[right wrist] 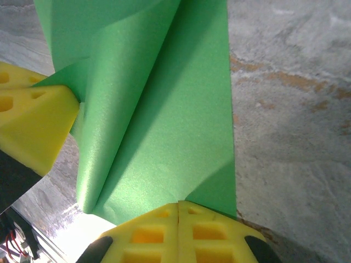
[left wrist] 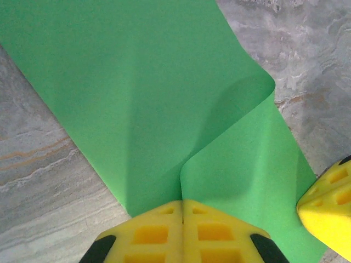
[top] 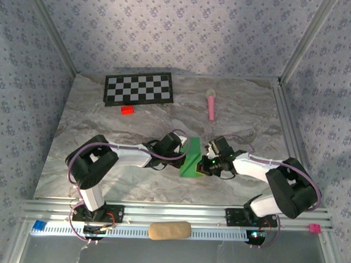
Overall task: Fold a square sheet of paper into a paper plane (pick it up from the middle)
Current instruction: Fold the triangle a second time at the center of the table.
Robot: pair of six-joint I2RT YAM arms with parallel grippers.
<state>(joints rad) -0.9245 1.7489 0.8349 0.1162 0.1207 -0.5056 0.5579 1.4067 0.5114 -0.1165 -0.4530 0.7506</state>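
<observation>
The square sheet of paper is bright green and lies as a long, narrow strip with a loose diagonal fold between the two arms at the table's middle, rather than as a paper plane. My left gripper is shut on its left side; in the left wrist view its yellow fingers meet on a flap of the paper that curls over. My right gripper is shut on the right side; in the right wrist view the paper rises from the closed fingers in long folds. The left gripper's yellow fingers pinch its left side about midway along.
A black-and-white checkerboard lies at the back left with a small red block in front of it. A pink microphone-shaped toy lies at the back right. A tan pad rests on the front rail between the arm bases.
</observation>
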